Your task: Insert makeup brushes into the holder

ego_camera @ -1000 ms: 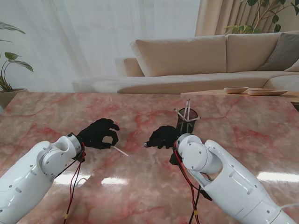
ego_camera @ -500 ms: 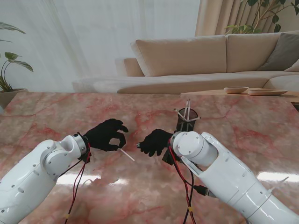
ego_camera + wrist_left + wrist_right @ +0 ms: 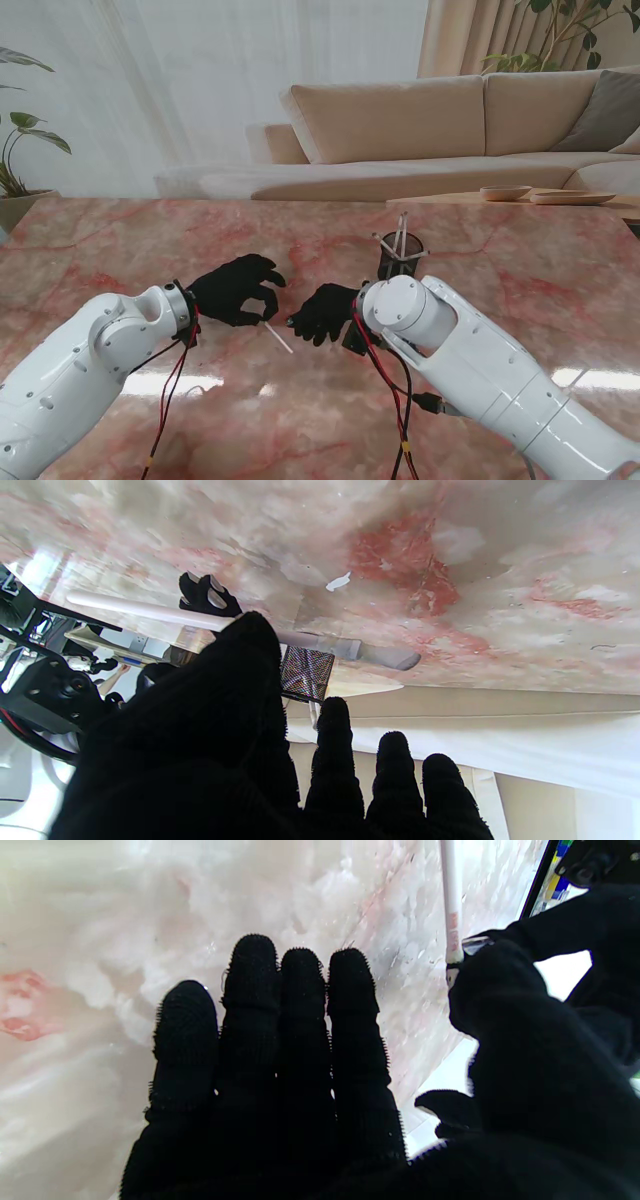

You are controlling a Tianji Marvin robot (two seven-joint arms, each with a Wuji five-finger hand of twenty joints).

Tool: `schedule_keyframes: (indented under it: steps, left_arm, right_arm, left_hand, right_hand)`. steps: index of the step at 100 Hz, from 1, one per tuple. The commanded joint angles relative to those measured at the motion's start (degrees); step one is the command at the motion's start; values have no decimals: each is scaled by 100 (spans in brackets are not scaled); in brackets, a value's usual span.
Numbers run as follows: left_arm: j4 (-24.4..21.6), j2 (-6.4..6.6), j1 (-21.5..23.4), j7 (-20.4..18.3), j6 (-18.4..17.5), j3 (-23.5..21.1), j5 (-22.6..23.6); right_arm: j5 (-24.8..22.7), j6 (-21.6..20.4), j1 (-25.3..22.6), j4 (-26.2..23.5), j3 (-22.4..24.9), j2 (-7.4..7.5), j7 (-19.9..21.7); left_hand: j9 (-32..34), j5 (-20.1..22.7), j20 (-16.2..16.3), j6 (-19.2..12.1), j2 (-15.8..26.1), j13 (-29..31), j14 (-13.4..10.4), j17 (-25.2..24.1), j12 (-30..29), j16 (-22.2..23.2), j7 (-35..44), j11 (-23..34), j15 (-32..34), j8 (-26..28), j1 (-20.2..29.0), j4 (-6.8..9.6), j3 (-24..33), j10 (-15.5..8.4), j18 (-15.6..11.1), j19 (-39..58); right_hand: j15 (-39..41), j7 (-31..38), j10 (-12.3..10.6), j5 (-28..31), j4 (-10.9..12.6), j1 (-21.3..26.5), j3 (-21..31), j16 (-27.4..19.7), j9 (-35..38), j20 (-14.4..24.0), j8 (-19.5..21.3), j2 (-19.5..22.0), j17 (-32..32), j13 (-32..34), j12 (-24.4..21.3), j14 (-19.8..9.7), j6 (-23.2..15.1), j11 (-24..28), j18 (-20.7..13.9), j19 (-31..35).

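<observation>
1. The left hand (image 3: 238, 290) hovers over the pink marbled tabletop (image 3: 120, 250), left of centre in the stand view, its black-gloved fingers (image 3: 268, 280) curled around the upper end of a white makeup brush (image 3: 277, 338).
2. The brush slants down from that hand toward me and to the right; whether its lower end touches the tabletop I cannot tell.
3. In the left wrist view the thumb (image 3: 250, 645) presses over the white handle, and the silver ferrule and grey bristle head (image 3: 395, 657) stick out past it, so the left hand is closed on the makeup brush.
4. The right hand (image 3: 322, 310) sits just to the right of the brush, close to the left hand but apart from it.
5. The right wrist view shows its four fingers (image 3: 295, 990) held straight and side by side, the thumb set off to one side, with nothing in the palm.
6. The holder (image 3: 399, 262), a dark mesh cup, stands farther from me and to the right, behind the right forearm (image 3: 470, 350).
7. Several white-handled brushes (image 3: 398, 240) already lean inside the holder.
</observation>
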Motion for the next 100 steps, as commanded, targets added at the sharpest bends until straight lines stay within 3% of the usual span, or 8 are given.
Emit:
schedule_keyframes:
  steps: [1, 33, 87, 100]
  left_arm:
    - [-64, 9, -26, -18, -31, 22, 47]
    - [-139, 33, -78, -12, -137, 69, 278]
    - [-224, 60, -162, -24, -270, 121, 513]
    - [-244, 70, -166, -35, -300, 125, 578]
  right_arm:
    - [73, 31, 27, 53, -35, -30, 142]
    - [259, 40, 226, 197, -268, -78, 248]
    - [628, 53, 289, 372, -399, -239, 131]
    - [620, 115, 323, 359, -452, -256, 102]
  left_hand:
    - [11, 362, -48, -508, 227, -88, -231, -22, 7, -28, 426, -141, -82, 103, 154, 108, 131, -92, 3, -215]
    - [2, 348, -72, -497, 231, -88, -221, -19, 2, -31, 439, -147, -85, 104, 161, 110, 132, -91, 5, -227]
    - [8, 325, -90, -516, 235, -80, -229, -17, -1, -30, 456, -152, -66, 114, 151, 104, 137, -98, 7, -226]
    - [0, 320, -94, -527, 240, -82, -230, -17, -3, -34, 453, -158, -63, 113, 151, 105, 141, -100, 6, -225]
  right_hand:
    - [105, 132, 121, 156, -298, -103, -169, 129, 208, 38, -19, -97, 71, 273, 112, 12, -29, 69, 54, 292]
    - [197, 165, 152, 199, -259, -101, -249, 210, 258, 82, 1, -89, 81, 316, 184, 31, -6, 99, 73, 405]
    - [212, 157, 107, 192, -180, 546, 110, 257, 283, 67, 6, -468, 145, 351, 230, -37, -50, 94, 19, 409]
    - [273, 254, 100, 234, -371, 652, 79, 299, 355, 74, -171, -537, 202, 415, 262, -48, -101, 134, 24, 448]
